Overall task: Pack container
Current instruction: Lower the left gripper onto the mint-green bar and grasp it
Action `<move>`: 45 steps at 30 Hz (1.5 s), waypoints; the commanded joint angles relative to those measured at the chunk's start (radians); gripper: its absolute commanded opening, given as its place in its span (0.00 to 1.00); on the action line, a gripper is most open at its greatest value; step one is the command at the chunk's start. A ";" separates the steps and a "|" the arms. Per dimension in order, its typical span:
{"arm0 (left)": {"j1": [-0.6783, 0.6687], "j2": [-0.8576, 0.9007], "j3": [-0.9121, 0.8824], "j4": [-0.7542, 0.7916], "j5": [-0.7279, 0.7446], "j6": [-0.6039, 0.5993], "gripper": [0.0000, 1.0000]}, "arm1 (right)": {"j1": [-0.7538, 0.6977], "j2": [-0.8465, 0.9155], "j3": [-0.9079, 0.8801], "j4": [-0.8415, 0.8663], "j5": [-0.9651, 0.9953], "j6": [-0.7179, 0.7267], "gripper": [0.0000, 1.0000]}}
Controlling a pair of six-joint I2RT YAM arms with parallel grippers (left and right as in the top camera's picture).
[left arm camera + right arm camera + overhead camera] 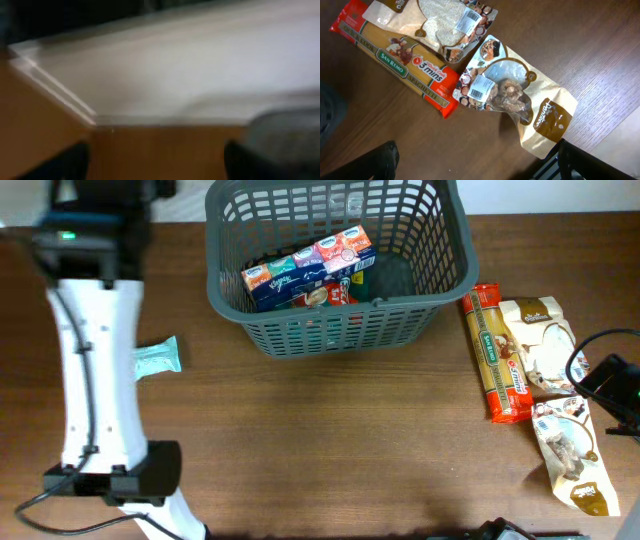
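Showing the container at upper centre of the overhead view, standing on the bench and holding a multi-pack box. At right lie a spaghetti packet, an upper pouch and a lower pouch. A teal packet lies at left. The right hand hangs over the pouches, fingers spread and empty. The left hand, though blurred, also shows its fingers apart.

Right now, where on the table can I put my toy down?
Free: the wide wood in front of the basket, between the teal packet and the spaghetti pack. Crowded: the right side, far pouch and near pouch beside it.
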 commanded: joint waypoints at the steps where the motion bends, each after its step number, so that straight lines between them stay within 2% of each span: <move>1: 0.074 0.043 -0.023 -0.146 -0.027 -0.436 0.96 | -0.005 -0.002 0.004 0.003 0.009 -0.006 0.99; 2: 0.098 0.055 -0.031 -0.199 -0.004 -0.533 0.99 | -0.005 -0.002 0.004 0.003 0.009 -0.006 0.99; 6: 0.165 0.108 -0.067 -0.313 0.136 -0.838 0.99 | -0.005 -0.002 0.004 0.003 0.009 -0.006 0.99; 10: 0.189 0.162 -0.109 -0.376 0.222 -1.192 0.99 | -0.005 -0.002 0.004 0.003 0.009 -0.006 0.99; 13: 0.192 0.202 -0.131 -0.362 0.220 -1.275 0.99 | -0.005 -0.002 0.004 0.003 0.009 -0.006 0.99; 14: 0.192 0.222 -0.131 -0.362 0.207 -1.306 0.94 | -0.005 -0.002 0.004 0.003 0.009 -0.006 0.99; 16: 0.192 0.258 -0.131 -0.362 0.175 -1.383 0.90 | -0.005 -0.002 0.004 0.003 0.009 -0.006 0.99; 20: 0.194 0.338 -0.131 -0.378 0.167 -1.575 0.72 | -0.005 -0.002 0.004 0.003 0.009 -0.006 0.99; 21: 0.197 0.357 -0.131 -0.389 0.168 -1.624 0.70 | -0.005 -0.002 0.004 0.003 0.009 -0.006 0.99; 23: 0.200 0.399 -0.131 -0.421 0.175 -1.711 0.71 | -0.005 -0.002 0.004 0.003 0.009 -0.006 0.99; 24: 0.201 0.420 -0.131 -0.431 0.187 -1.740 0.82 | -0.005 -0.002 0.004 0.003 0.009 -0.006 0.99; 25: 0.203 0.436 -0.131 -0.433 0.199 -1.741 0.86 | -0.005 -0.002 0.004 0.003 0.009 -0.006 0.99; 35: 0.207 0.572 -0.131 -0.596 0.212 -1.756 0.87 | -0.005 -0.002 0.004 0.003 0.009 -0.006 0.99; 40: 0.209 0.578 -0.131 -0.610 0.205 -1.756 0.87 | -0.005 -0.002 0.004 0.003 0.009 -0.006 0.99; 41: 0.211 0.578 -0.131 -0.612 0.201 -1.756 0.92 | -0.005 -0.002 0.004 0.003 0.009 -0.006 0.99; 45: 0.213 0.578 -0.131 -0.630 0.146 -1.755 0.93 | -0.005 -0.002 0.004 0.003 0.009 -0.006 0.99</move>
